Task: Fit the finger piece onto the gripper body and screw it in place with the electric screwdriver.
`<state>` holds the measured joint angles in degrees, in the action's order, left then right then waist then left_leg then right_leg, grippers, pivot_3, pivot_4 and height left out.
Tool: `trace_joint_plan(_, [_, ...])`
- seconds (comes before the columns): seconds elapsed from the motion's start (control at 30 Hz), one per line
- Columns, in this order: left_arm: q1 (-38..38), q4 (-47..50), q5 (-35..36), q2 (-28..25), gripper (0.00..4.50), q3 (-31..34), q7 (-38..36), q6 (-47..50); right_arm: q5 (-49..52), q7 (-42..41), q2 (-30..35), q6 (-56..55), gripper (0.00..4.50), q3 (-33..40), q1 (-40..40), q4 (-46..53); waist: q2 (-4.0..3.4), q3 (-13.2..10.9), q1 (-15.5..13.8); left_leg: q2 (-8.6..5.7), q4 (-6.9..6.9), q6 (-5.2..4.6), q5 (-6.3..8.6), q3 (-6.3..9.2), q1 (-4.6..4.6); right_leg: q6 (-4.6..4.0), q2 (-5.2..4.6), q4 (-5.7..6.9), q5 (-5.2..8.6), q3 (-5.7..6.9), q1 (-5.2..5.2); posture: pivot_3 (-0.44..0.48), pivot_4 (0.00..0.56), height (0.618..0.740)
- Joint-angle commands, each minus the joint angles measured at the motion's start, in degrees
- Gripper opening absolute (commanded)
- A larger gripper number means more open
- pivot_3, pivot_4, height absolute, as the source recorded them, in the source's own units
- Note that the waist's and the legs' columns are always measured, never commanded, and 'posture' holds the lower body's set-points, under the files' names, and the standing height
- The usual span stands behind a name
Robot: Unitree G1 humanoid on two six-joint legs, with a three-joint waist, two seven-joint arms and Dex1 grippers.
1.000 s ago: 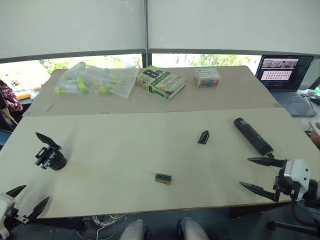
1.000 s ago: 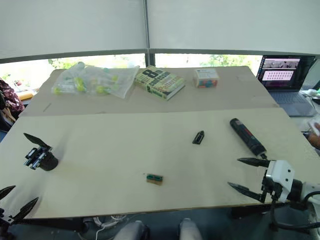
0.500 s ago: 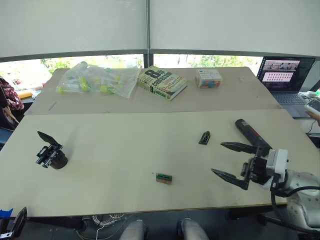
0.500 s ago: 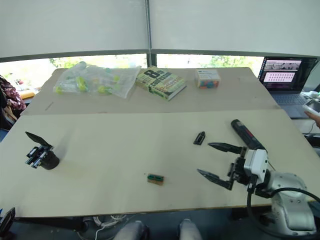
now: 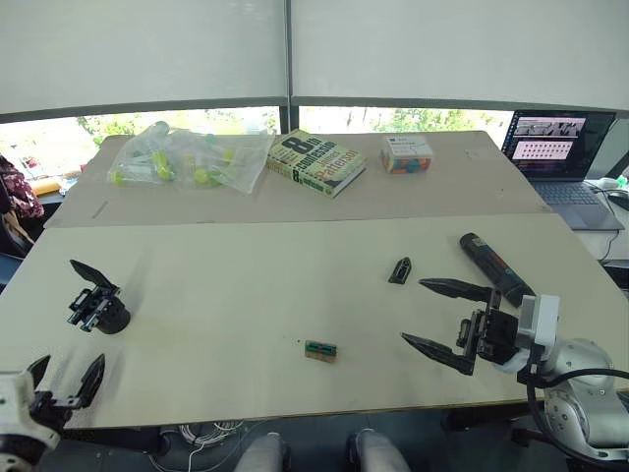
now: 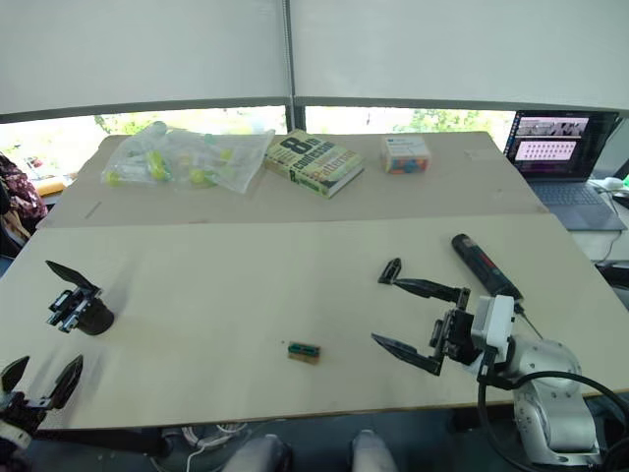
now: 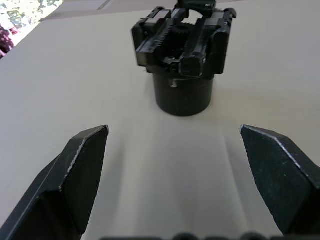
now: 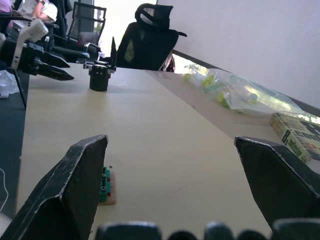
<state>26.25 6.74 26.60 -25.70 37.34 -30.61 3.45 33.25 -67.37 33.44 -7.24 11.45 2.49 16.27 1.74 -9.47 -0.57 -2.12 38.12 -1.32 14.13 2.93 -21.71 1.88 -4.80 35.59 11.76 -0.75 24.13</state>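
Observation:
The finger piece (image 5: 400,269), small, black and pointed, lies on the table right of centre. My right gripper (image 5: 413,312) is open just in front of it, its upper fingertip close to the piece but apart from it. The electric screwdriver (image 5: 496,268), a black cylinder with a reddish mark, lies to the right of the piece, behind that gripper's far finger. The gripper body (image 5: 98,307) stands at the table's left, one pointed finger sticking up. My left gripper (image 5: 67,372) is open at the front left edge, a little short of the gripper body (image 7: 182,65).
A small green-and-tan block (image 5: 319,349) lies near the front centre. At the back are a clear bag of yellow-green items (image 5: 187,157), a book (image 5: 314,162) and a small box (image 5: 407,152). A laptop (image 5: 560,152) sits at the far right. Office chairs (image 8: 150,35) stand beyond the table.
My right gripper has come in from the table's right front edge and moved left toward the finger piece. My left gripper dipped, then rose again at the front left edge.

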Motion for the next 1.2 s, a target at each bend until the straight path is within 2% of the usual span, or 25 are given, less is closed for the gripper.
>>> trace_joint_plan(0.03, [-3.15,-0.44,-2.86,-1.49,4.45,-1.99,2.75,1.89,1.45,-0.35,-0.13,-0.33,4.5,-0.25,-0.38,0.89,0.0,0.0,-0.04,0.0,0.0,0.0,0.0,0.0,0.0,0.0,0.01,0.01,0.0,0.0,0.0,0.0,0.15,0.74])
trace_joint_plan(0.27, [-13.37,-7.7,-7.88,-2.46,4.45,-6.01,6.51,1.79,1.15,-0.12,-0.33,-0.38,4.5,-1.25,-0.63,1.1,-0.02,0.0,-0.12,-0.02,0.0,0.01,0.0,0.0,0.05,-0.13,0.1,0.11,-0.08,-0.01,0.01,0.0,0.15,0.74])
trace_joint_plan(0.63, [-19.92,-17.5,-11.25,-4.9,4.45,-9.65,4.68,-1.57,0.33,2.05,0.35,0.13,4.5,-0.95,-0.5,3.03,-0.2,0.1,-0.09,-0.01,0.0,0.03,0.01,0.0,0.17,-0.18,0.11,0.18,-0.11,-0.05,0.0,0.0,0.15,0.74])
trace_joint_plan(0.73, [-20.04,-18.7,-10.95,-4.92,3.72,-9.86,3.72,-3.21,-0.01,3.2,0.54,0.37,4.5,-0.76,-0.24,3.88,-0.23,0.11,-0.13,-0.02,0.0,0.03,0.01,0.0,0.17,-0.18,0.08,0.19,-0.11,-0.06,0.0,0.0,0.15,0.74])
trace_joint_plan(0.83, [-19.72,-18.31,-9.25,-4.21,2.39,-9.83,1.36,-5.03,-0.21,4.07,0.82,0.41,4.5,-0.6,0.01,4.36,-0.24,0.12,-0.12,-0.01,0.0,0.03,0.01,0.0,0.18,-0.18,0.07,0.19,-0.11,-0.06,-0.01,0.0,0.15,0.74])
trace_joint_plan(1.0, [-20.36,-9.48,-3.93,-2.11,2.34,-12.13,-3.55,-5.89,-0.1,4.85,1.75,0.33,4.5,0.22,0.61,4.64,-0.22,0.1,-0.34,-0.07,0.0,0.03,0.01,0.0,0.08,-0.18,-0.01,0.14,-0.11,-0.05,0.02,0.0,0.15,0.74])
trace_joint_plan(1.2, [-25.99,2.09,-4.55,0.09,2.34,-22.33,-4.51,-1.48,0.13,4.67,3.02,0.03,4.5,1.15,1.44,3.89,-0.04,-0.01,-1.14,-0.11,0.36,0.03,0.01,0.03,-0.31,-0.14,-0.06,0.11,-0.18,0.01,0.13,0.0,0.15,0.74])
